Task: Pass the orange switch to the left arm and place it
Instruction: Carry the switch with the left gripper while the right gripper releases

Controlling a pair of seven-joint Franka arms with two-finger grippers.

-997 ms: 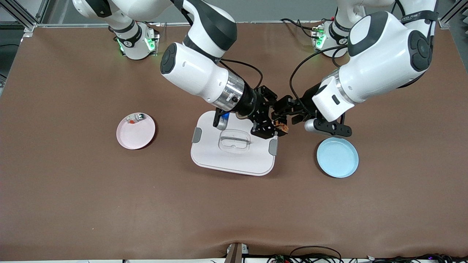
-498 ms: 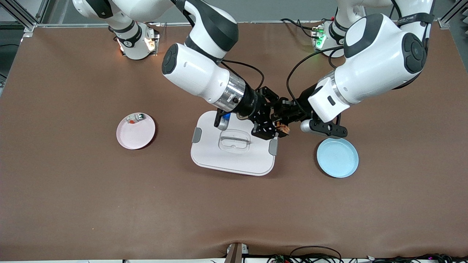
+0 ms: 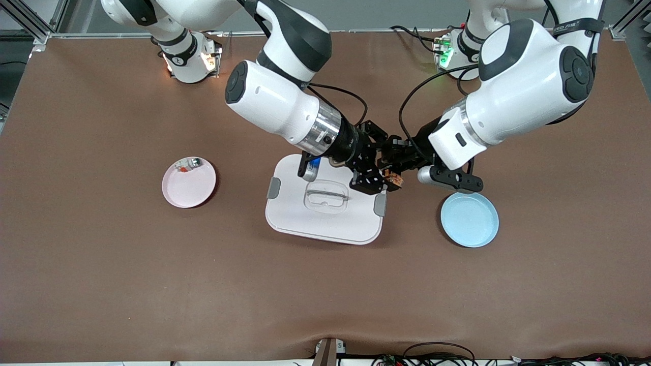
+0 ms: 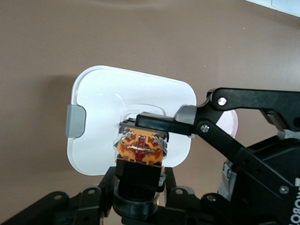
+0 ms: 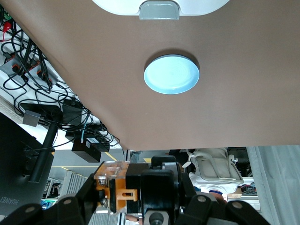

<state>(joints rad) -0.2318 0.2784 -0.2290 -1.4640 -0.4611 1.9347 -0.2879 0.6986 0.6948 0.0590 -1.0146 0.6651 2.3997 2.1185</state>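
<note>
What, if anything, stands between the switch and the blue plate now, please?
Nothing visible: the switch is up over the box's edge, gripped by the right gripper with the left gripper closing on it, with only bare table between it and the blue plate.

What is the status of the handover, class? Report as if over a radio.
Left gripper closing on the orange switch, right gripper still holding it, up over the edge of the box. Box directly below. Blue plate beside it waits empty.

Your front camera looks down across the whole tabletop [image 3: 101, 284]; both wrist cameras sit close, sharing the box [image 4: 108, 103] with it.
</note>
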